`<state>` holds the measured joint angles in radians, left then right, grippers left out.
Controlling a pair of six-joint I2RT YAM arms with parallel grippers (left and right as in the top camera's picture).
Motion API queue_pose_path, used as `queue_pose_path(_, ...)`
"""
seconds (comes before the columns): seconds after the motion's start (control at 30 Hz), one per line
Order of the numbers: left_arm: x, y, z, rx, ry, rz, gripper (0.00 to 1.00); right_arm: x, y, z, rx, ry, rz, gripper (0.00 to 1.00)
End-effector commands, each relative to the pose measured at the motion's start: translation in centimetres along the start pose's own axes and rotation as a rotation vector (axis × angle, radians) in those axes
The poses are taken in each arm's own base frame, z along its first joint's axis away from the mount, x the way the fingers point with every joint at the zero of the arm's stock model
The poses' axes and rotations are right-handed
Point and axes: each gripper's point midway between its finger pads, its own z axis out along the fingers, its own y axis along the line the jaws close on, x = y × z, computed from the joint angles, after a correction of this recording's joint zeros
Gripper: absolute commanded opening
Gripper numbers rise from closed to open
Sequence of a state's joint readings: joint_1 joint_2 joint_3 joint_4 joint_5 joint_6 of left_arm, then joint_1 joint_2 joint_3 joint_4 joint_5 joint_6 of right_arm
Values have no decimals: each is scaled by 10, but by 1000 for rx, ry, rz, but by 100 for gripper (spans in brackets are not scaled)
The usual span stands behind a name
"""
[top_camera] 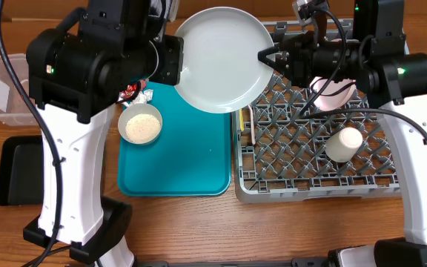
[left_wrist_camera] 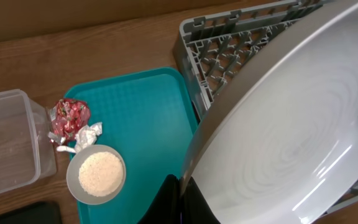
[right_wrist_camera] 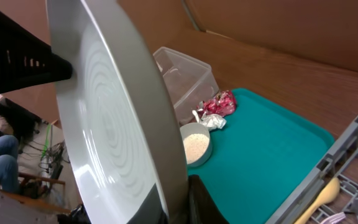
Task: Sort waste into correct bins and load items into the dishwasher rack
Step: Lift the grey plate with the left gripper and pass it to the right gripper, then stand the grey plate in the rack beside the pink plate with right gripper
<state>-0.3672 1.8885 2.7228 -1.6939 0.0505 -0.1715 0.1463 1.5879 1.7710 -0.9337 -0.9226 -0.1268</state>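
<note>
**Above the table's far side, one plate gripped by two arms**

Nearest the robot's base, at 8 o'clock on the table, lies the black tray (top_camera: 17, 172). At 6 o'clock sits the teal tray (top_camera: 191, 167), and just beside it, filling 4 o'clock, stands the grey rack (top_camera: 313, 187).

Farther out, a white cup (top_camera: 343, 143) lies on its side among the rack's pegs. A yellow-handled utensil (top_camera: 247, 123) runs along the rack's left edge. On the teal tray's left edge a small bowl (top_camera: 141, 124) holds rice-like grains (top_camera: 141, 127). Just past the bowl, the white tissue (top_camera: 144, 96) touches the red wrapper (top_camera: 130, 91), both at the tray's left edge. At 10 o'clock on the table, beside that edge, stands the clear tub (top_camera: 2, 93).

Farther still, a pink plate (top_camera: 332, 95) stands in the rack's far half, partly hidden by the right arm.

At 12 o'clock, held in the air over the seam between teal tray and rack, is the grey-green plate (top_camera: 221, 58). The left gripper (top_camera: 178, 61) is clamped on its rim at 9 o'clock, and the right gripper (top_camera: 267, 56) is clamped on its rim at 3 o'clock. Both wrist views show the rim pinched between dark fingers (left_wrist_camera: 178, 198).
</note>
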Motion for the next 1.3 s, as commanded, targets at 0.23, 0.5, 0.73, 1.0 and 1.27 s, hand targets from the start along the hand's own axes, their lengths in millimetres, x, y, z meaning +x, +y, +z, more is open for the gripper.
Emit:
queue_pose_path(0.23,-6,16,-20,-89,-69,5,100,-2,-19,-14,240,-16,68,4)
queue_pose_path(0.5,0,17,-97,-82,-235,3,100,12,-81,-97,893,-71,209,4)
queue_pose_path(0.73,5,19,-124,-89,-295,1,100,37,-113,-161,1324,-63,310,4)
queue_pose_path(1.0,3,19,-115,-93,-276,1,100,60,-127,-186,1532,28,341,4)
queue_pose_path(1.27,2,19,-112,-94,-270,1,100,86,-173,-153,1557,205,363,4)
